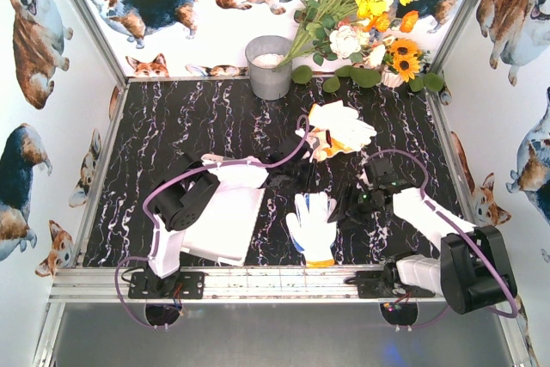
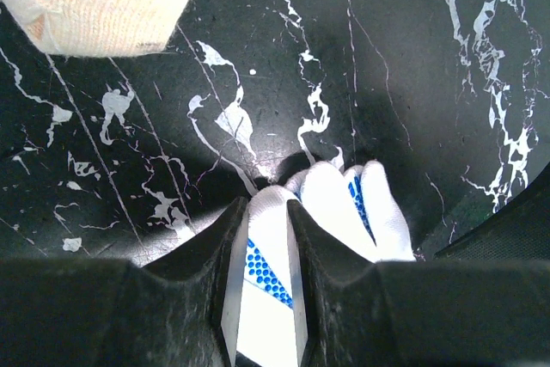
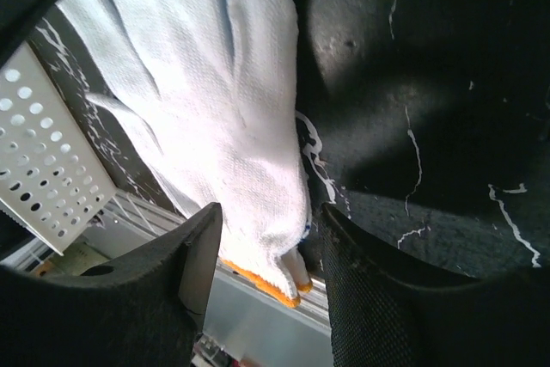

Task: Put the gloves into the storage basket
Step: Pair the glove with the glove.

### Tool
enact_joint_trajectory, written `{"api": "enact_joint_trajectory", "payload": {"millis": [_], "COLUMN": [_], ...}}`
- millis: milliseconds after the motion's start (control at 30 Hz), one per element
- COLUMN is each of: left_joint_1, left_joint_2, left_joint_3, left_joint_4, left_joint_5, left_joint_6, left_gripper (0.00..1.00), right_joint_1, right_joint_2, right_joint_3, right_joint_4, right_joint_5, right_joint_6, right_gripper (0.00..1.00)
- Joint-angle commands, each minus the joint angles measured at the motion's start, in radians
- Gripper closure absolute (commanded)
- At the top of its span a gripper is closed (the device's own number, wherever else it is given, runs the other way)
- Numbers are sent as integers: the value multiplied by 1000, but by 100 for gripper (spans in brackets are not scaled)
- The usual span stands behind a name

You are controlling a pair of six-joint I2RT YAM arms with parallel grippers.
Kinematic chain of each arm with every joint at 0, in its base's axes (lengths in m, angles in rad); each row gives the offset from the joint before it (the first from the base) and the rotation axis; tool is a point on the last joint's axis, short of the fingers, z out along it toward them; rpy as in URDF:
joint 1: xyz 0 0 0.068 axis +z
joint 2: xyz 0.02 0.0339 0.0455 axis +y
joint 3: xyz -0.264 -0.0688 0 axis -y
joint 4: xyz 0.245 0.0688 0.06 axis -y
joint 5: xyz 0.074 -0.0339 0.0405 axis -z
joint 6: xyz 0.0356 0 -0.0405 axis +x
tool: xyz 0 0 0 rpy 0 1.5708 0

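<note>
**One glove, two hands on it, could get messy**

The left hand [image 2: 266,208] is poised to pinch one fingertip of the blue-dotted glove [image 1: 312,223]. The glove lies flat on the counter [image 1: 189,126], just right of the storage basket [image 1: 232,221]. The right hand [image 3: 271,221] is spread at the glove's right side, and I can't tell if it touches. My worry is that a nip on one knit finger is thin. The glove could slip out on the lift, or dangle and snag the basket rim. If the right hand clamps too, they'd tug against each other. The cream gloves [image 1: 339,131] farther back aren't in yet.
</note>
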Motion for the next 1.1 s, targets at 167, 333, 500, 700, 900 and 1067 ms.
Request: {"api": "enact_joint_trajectory", "payload": {"millis": [167,333,500,700,900,1067], "left_joint_1": [-5,-5,-5,-5,-4,-2], "left_joint_2": [10,-20,-61,-94,-117,-91], "left_joint_3": [-29,-50,-76,-103,-134,-138], "left_joint_4": [32,37,42,39,38,22], "left_joint_5": [-2,-23,-63,-99,-138,-150], "left_joint_6": [1,-3,-5,-16,-22,-26], "left_gripper": [84,94,100,100,100,100], "right_joint_1": [14,21,21,21,21,21], "right_joint_2": [45,83,113,144,143,131], "right_joint_3": [-42,-50,-46,-56,-61,-59], "right_joint_4": [42,69,41,40,43,46], "right_joint_5": [-59,-55,7,33,44,38], "right_joint_6": [1,10,26,31,35,36], "right_gripper": [56,71,92,98,99,99]}}
